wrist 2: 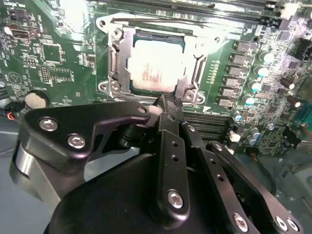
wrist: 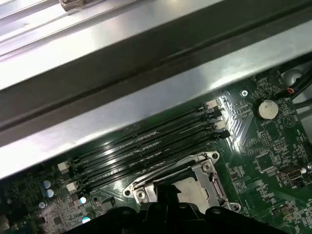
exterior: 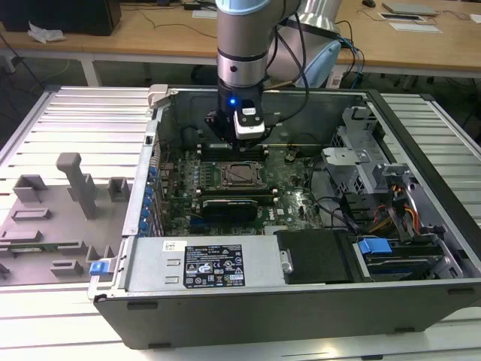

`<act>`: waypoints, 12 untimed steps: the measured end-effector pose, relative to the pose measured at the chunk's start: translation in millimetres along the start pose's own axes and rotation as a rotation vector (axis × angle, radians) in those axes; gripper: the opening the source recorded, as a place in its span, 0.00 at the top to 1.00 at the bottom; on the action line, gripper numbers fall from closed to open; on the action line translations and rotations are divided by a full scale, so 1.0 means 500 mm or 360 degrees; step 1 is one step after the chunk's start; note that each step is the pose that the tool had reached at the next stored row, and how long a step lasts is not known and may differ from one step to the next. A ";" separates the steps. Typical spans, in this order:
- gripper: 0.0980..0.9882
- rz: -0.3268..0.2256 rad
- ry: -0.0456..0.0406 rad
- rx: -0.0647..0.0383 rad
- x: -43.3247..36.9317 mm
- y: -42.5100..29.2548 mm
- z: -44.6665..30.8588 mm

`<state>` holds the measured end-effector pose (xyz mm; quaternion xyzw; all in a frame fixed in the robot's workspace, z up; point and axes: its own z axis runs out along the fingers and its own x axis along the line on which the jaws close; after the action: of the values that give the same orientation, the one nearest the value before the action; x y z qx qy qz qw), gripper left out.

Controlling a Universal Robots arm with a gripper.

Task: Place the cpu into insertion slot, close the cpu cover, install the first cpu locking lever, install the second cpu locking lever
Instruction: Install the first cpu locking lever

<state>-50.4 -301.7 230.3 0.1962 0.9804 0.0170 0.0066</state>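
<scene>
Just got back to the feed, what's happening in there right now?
The arm is reaching down into the open computer case, with its tool right at the edge of the insertion slot on the green board. The cpu already sits in the slot, and the cpu cover lies flat around it, the chip's silver top showing through its window. The fingers are closed together and hold nothing that I can see. Whether either locking lever is latched is not clear.

Nothing legible: print on black label (exterior: 214, 266) atop psu, maybe cert marks, too small to read.
</scene>
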 end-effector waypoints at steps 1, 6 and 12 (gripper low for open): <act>0.99 -0.0006 0.0010 0.0005 -0.008 0.002 0.000; 0.99 -0.0092 0.0018 0.0008 -0.010 0.003 0.000; 0.99 -0.0254 0.0017 0.0012 -0.010 0.003 0.002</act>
<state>-45.0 -302.1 229.3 0.1173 0.9930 0.0138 0.0021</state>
